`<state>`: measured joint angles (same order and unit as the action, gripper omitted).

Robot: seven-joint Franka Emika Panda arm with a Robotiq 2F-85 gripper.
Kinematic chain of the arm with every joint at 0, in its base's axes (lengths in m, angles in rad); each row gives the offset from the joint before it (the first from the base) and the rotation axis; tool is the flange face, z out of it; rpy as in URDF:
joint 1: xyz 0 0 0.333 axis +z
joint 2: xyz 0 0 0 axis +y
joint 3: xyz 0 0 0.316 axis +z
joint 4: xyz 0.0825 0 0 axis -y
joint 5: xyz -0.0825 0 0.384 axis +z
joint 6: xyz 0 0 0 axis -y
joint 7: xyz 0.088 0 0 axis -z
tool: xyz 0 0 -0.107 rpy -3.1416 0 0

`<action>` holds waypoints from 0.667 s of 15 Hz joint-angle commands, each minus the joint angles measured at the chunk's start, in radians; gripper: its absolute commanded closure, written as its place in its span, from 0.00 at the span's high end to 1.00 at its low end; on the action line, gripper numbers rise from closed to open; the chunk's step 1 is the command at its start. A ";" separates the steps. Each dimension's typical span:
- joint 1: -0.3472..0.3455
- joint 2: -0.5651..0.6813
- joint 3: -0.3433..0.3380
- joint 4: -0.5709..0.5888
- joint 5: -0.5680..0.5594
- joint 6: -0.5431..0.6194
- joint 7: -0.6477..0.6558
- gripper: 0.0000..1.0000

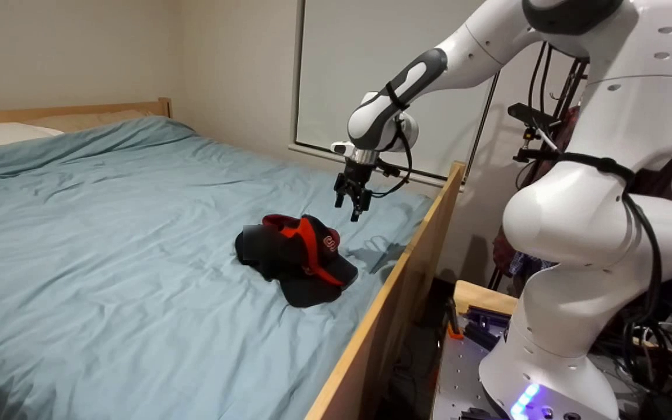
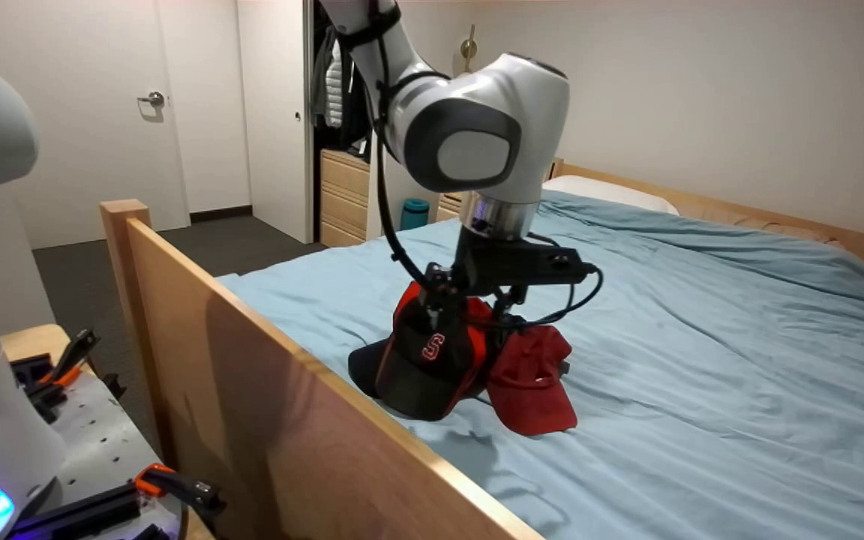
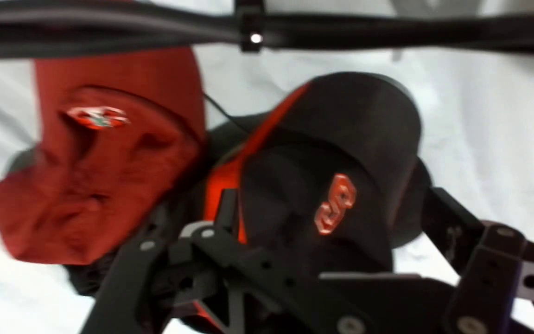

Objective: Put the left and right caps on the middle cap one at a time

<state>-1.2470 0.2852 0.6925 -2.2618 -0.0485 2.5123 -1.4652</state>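
My gripper (image 1: 347, 205) is open and empty, above the caps and apart from them. It also shows in an exterior view (image 2: 469, 311). In the wrist view its fingers (image 3: 336, 206) are spread wide over a black cap with orange-red panels and a pale-edged S (image 3: 334, 204). That cap (image 1: 329, 244) rests tilted on a plain black cap (image 1: 311, 293), whose visor (image 3: 415, 208) shows beneath. A deep red cap (image 2: 533, 379) with a red visor sits beside them, at left in the wrist view (image 3: 123, 171). Which black cap is the middle one I cannot tell.
The caps lie on a bed with a wrinkled blue cover (image 1: 137, 262). A wooden footboard (image 1: 371, 326) stands between the bed and the robot's base, rising above the bed cover. A metal stand with clamps (image 2: 109, 442) holds the base.
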 commanded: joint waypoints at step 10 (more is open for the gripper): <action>0.461 0.192 -0.516 0.265 -0.076 0.118 -0.195 1.00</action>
<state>-0.8742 0.4687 0.2744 -2.0185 -0.0914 2.6417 -1.5608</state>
